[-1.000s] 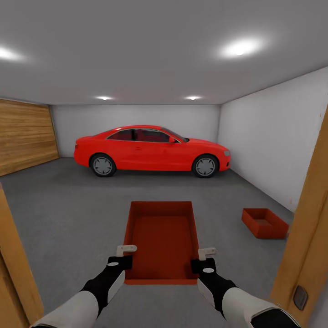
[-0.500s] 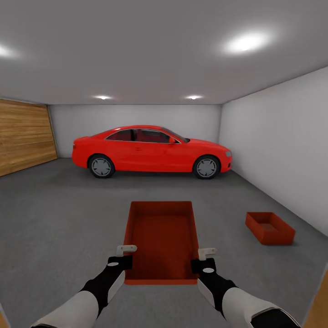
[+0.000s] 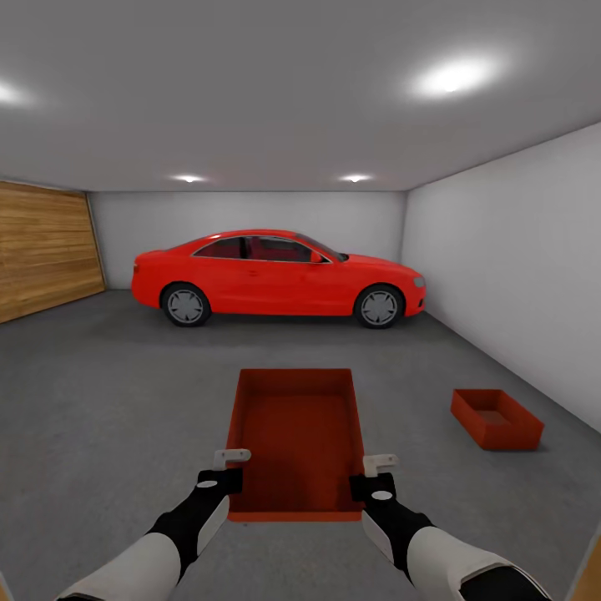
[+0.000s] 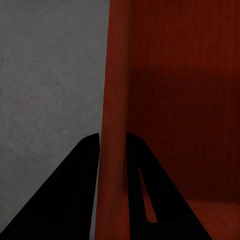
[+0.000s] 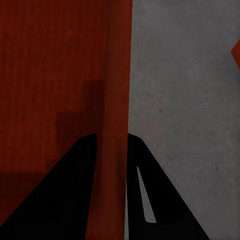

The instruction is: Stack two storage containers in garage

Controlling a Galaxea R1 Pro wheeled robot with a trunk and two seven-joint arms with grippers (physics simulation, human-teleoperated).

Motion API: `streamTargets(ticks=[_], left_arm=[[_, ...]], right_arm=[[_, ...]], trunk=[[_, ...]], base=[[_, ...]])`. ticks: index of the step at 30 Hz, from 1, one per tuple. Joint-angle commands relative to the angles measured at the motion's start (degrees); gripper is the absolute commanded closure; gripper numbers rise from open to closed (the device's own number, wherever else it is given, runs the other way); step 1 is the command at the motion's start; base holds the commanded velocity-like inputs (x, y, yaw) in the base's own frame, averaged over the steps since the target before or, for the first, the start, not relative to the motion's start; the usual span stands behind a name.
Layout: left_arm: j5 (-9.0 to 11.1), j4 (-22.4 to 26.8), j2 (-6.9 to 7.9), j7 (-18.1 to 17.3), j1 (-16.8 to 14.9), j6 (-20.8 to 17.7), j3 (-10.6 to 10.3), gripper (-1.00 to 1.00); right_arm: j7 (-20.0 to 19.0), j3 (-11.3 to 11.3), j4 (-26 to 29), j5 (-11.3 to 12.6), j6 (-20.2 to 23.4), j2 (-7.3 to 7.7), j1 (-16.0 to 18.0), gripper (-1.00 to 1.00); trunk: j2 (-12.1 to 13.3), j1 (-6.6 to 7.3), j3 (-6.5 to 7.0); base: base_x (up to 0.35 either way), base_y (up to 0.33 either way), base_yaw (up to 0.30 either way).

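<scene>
I hold one orange-red storage container in front of me above the garage floor. My left gripper is shut on its left wall, one finger on each side. On the opposite side, my right gripper is shut on its right wall. The other storage container sits on the dark grey concrete ahead to the right, close to the white wall, open side up and empty.
A red car is parked across the back of the garage. A wooden door covers the left wall and a white wall runs along the right. An orange-brown door edge shows at the lower right corner.
The view has moved forward through the doorway; the wooden door frames at both sides have slid almost out of view. The held container and both arms keep their place in the picture.
</scene>
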State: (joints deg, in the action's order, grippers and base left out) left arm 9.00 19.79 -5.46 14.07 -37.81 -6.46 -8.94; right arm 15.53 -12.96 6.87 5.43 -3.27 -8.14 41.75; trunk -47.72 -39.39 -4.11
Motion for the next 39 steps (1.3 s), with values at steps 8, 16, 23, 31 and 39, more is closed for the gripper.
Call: streamTargets(ticks=[8, 16, 23, 31, 39], left_arm=[[3.13, 2.51, 0.01, 1.92, -0.07, -0.48, 1.38, 1.0], [3.13, 2.14, 0.01, 1.89, -0.07, -0.56, 1.38, 1.0], [3.13, 2.06, 0.01, 1.89, -0.07, -0.57, 1.38, 1.0], [3.16, 2.01, 0.01, 1.87, -0.07, -0.61, 1.38, 1.0], [3.2, 2.0, 0.01, 1.84, -0.07, -0.59, 1.37, 1.0]], right_arm=[[-0.23, -0.33, -0.09, 0.98, -0.16, -1.71, 0.0, 1.0], [-0.23, -0.31, -0.09, 0.99, -0.02, -1.71, 0.0, 1.0], [-0.23, -0.31, -0.09, 0.99, -0.12, -1.71, 0.0, 1.0], [-0.2, -0.32, -0.07, 0.98, -0.16, -1.71, 0.0, 1.0], [-0.21, -0.31, -0.08, 0.98, -0.16, -1.71, 0.0, 1.0]], trunk=[[-0.08, -0.01, -0.1], [-0.08, -0.01, -0.1], [-0.08, -0.01, -0.1], [-0.08, -0.01, -0.1], [-0.08, -0.01, -0.1]], base=[[0.214, 0.0, 0.0], [0.318, 0.0, 0.0], [0.321, 0.0, 0.0], [0.321, 0.032, 0.0], [0.321, 0.093, 0.0]])
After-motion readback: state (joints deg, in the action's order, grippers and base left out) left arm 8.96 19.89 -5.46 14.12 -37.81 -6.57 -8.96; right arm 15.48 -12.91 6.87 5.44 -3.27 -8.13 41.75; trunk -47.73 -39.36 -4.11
